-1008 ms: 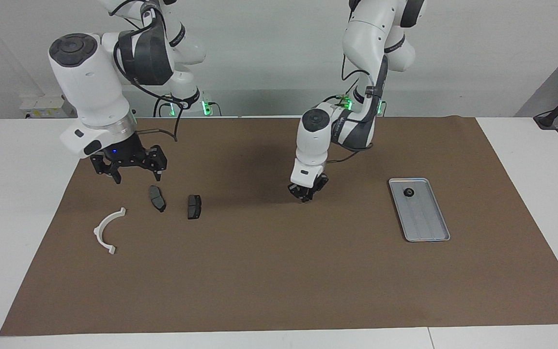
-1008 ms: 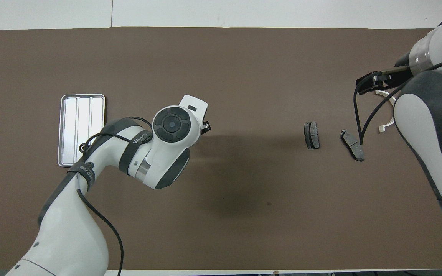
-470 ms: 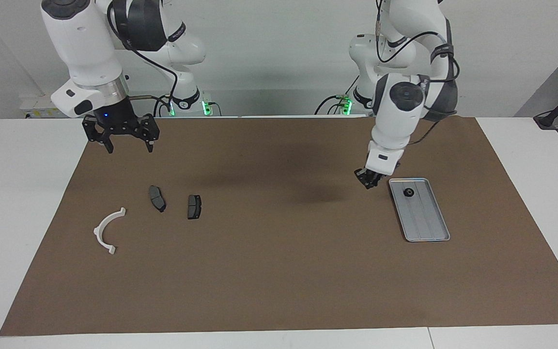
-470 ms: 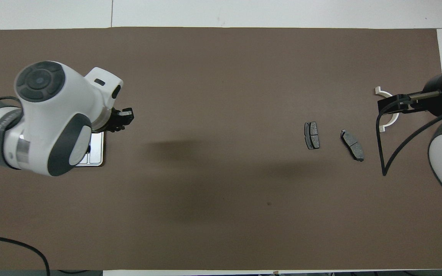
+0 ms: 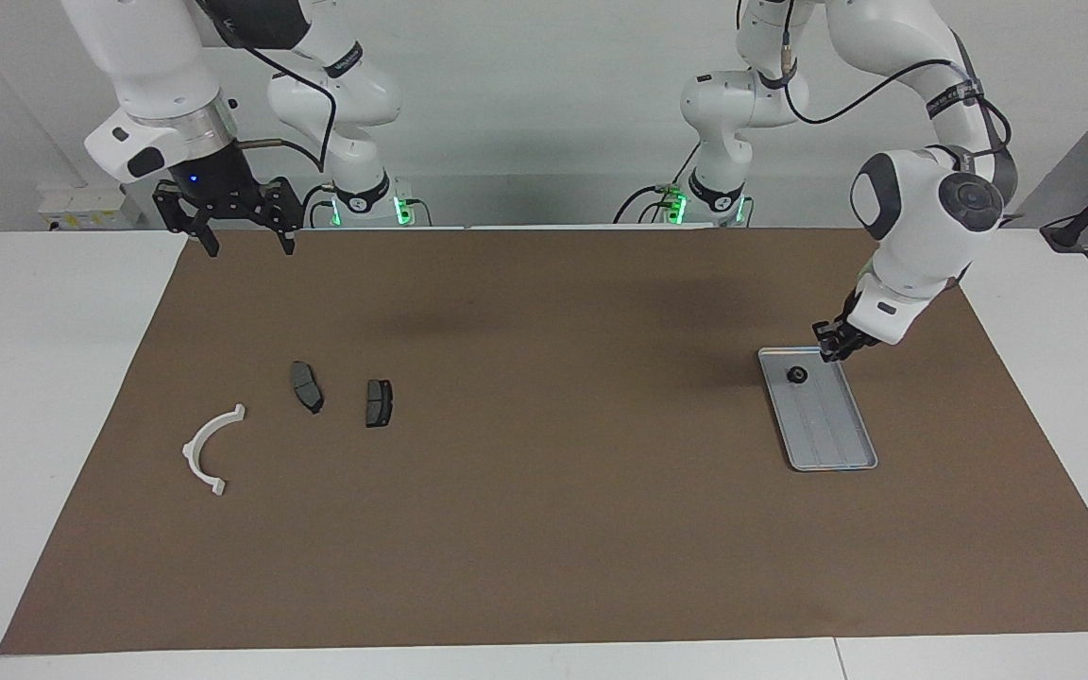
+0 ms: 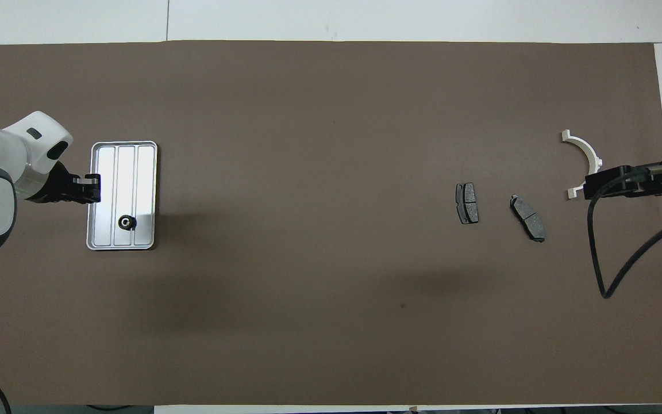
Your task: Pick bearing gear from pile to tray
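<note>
Moved since earlier: you have swung the left pincer (image 5: 833, 345) from mid-tabletop over to the tray's (image 5: 848, 444) upper right corner in the facing view; the right pincer (image 5: 238, 225) has risen to the upper left of that frame.
Bearing gear: one small black round piece (image 5: 797, 375) already lies in the tray, at its end nearer the robots, right of centre in the facing frame.
Left pincer state: fingertips slightly apart, links splayed; you may be carrying another tiny piece, but nothing between the tips can be made out.
Key relation: the pincer hangs at the tray's rim, on the side away from the pile; the tray's long axis runs nearer-to-farther from the robots, and the gear sits just beside the pincer, inward from that rim.
Nearer arm: the left arm serves the tray; the right pincer waits over the tabletop's edge, prongs wide, holding nothing.
Pile: two brake pads (image 5: 307, 386) (image 5: 379, 402) and a white half-ring bracket (image 5: 208, 450) lie left of centre in the facing frame, well apart from the tray.
Hidden: in the overhead view the right arm is cut off at the right edge.
</note>
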`<state>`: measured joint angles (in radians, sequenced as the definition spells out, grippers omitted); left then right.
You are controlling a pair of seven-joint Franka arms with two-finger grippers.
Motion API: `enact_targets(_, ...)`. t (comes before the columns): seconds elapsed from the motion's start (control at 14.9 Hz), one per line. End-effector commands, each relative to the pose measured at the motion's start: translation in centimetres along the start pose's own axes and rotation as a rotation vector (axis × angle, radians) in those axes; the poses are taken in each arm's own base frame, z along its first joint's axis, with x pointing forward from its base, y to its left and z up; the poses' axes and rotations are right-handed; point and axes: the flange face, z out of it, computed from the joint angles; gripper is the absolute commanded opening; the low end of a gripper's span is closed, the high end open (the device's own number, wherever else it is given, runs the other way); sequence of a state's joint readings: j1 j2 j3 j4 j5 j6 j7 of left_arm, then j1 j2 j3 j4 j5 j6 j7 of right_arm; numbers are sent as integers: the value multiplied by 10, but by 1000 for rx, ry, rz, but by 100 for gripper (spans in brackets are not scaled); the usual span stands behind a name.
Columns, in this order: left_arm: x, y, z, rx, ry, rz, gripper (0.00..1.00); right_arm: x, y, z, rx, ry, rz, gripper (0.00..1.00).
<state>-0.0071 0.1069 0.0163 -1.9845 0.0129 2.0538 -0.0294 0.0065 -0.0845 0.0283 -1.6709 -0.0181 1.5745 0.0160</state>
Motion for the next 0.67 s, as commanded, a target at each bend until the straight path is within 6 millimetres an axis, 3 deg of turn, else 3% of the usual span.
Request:
enact_targets(0.0, -11, 5, 35, -15, 56, 28, 0, -7, 3, 0, 24, -14, -13, 100)
enact_targets(0.13, -6, 3, 63, -15, 70, 25, 0, -5, 3, 2, 24, -14, -12, 100)
enact_targets(0.6, 9, 5, 103, -15, 106, 31, 0, -2, 1, 8, 23, -22, -13, 100)
